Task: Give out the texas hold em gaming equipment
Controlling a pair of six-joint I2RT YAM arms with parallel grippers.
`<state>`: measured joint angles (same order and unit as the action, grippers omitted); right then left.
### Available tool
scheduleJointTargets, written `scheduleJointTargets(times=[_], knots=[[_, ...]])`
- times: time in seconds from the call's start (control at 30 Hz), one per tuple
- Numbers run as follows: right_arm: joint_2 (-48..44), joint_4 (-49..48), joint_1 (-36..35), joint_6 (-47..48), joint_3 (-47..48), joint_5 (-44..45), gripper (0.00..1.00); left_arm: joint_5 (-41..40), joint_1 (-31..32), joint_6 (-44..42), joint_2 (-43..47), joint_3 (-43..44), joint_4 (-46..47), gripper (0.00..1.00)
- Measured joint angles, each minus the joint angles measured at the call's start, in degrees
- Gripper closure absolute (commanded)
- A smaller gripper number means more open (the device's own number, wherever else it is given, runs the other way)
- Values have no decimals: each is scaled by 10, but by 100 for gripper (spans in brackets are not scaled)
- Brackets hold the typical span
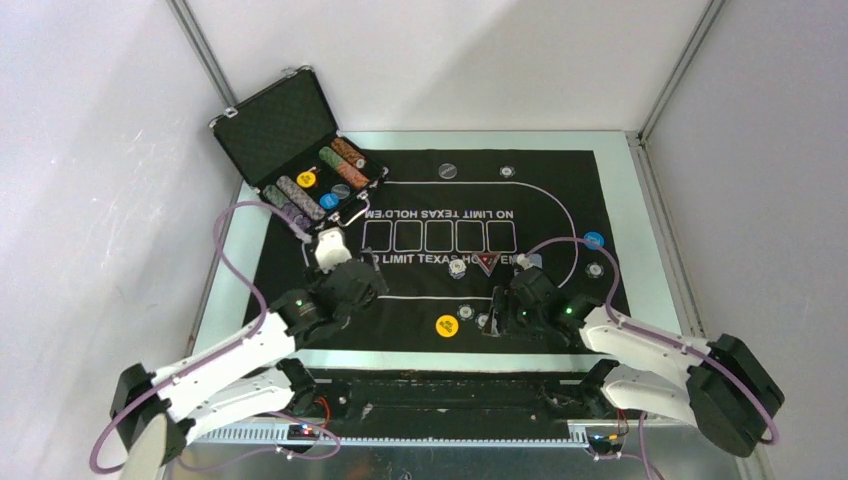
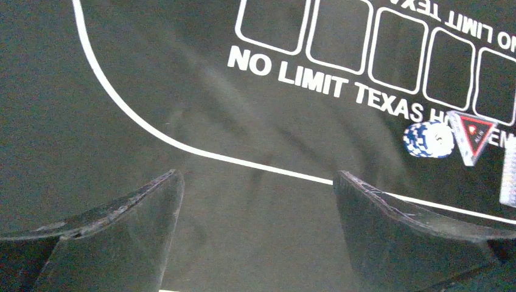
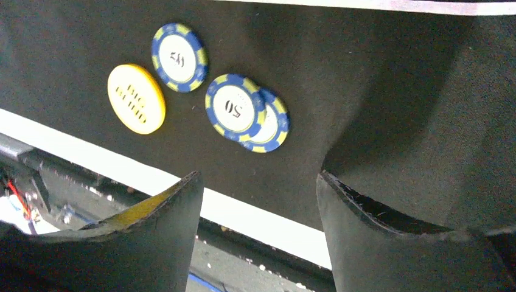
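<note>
An open case (image 1: 285, 130) holding rows of poker chips (image 1: 300, 195) sits at the far left corner of a black mat (image 1: 560, 200) on the tabletop (image 1: 645, 250); the left claw (image 2: 255, 179) hangs over the mat's left side, its fingers spread wide with nothing between them; a small stack of blue-and-white chips (image 2: 429, 140) stands just beside a red-black triangle marker (image 2: 473, 135) near the mat's centre; a yellow disc (image 3: 135, 98) lies by three blue-and-yellow chips (image 3: 178, 56), two of them overlapping, near the front edge; the right claw (image 3: 258, 176) hovers there, fingers apart and empty; a blue disc (image 1: 594, 240) rests at far right.
</note>
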<state>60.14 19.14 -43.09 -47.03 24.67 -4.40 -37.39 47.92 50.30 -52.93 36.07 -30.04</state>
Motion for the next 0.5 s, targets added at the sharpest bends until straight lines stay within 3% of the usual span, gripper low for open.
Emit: scheduleJointTargets(times=[0.2, 0.5], knots=[[44, -49, -15, -58, 1, 38, 37, -30, -3, 23, 67, -43, -31, 0], [75, -105, -21, -93, 1, 49, 38, -33, -4, 22, 74, -50, -38, 0]])
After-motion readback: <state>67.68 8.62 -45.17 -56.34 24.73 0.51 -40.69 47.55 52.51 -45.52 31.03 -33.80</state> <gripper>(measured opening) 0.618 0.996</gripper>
